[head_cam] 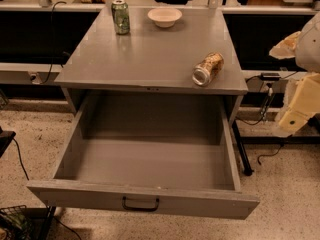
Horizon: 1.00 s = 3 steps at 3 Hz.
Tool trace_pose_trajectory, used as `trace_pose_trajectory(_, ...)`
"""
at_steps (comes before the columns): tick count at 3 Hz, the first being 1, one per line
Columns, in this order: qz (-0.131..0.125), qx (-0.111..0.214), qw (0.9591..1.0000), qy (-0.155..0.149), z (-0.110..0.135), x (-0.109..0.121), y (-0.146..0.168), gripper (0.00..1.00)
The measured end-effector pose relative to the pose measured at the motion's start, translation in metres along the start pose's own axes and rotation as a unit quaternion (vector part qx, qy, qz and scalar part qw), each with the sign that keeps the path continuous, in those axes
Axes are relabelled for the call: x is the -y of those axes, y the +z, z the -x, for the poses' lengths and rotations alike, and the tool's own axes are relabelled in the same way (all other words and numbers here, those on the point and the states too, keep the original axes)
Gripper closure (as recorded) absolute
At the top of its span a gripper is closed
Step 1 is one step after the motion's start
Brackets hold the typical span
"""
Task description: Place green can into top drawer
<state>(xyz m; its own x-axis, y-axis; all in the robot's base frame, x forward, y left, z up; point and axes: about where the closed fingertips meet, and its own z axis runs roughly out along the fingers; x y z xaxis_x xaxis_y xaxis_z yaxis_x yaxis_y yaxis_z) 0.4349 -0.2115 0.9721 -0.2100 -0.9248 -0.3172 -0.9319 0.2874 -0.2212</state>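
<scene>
Standing upright on table (150,59), green can (120,17), top upward; gripper (298,115) far right.

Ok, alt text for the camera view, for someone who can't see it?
The top drawer of a grey table stands pulled open and empty, while the green can stands upright at the table's far left corner. A white bowl sits beside it, a tan-and-gold can lies on its side near the front right edge, and the gripper hangs off to the right.
</scene>
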Motion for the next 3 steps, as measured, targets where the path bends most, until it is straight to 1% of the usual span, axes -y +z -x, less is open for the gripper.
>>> trace_pose_trajectory(1, -0.008, 0.002, 1.0000, 0.002, 0.002, 0.007, 0.001, 0.00)
trace_pose_trajectory(2, -0.025, 0.009, 0.9997, 0.002, 0.017, 0.059, 0.022, 0.00)
trace_pose_trajectory(3, -0.026, 0.051, 0.9979, -0.028, 0.066, 0.139, 0.073, 0.00)
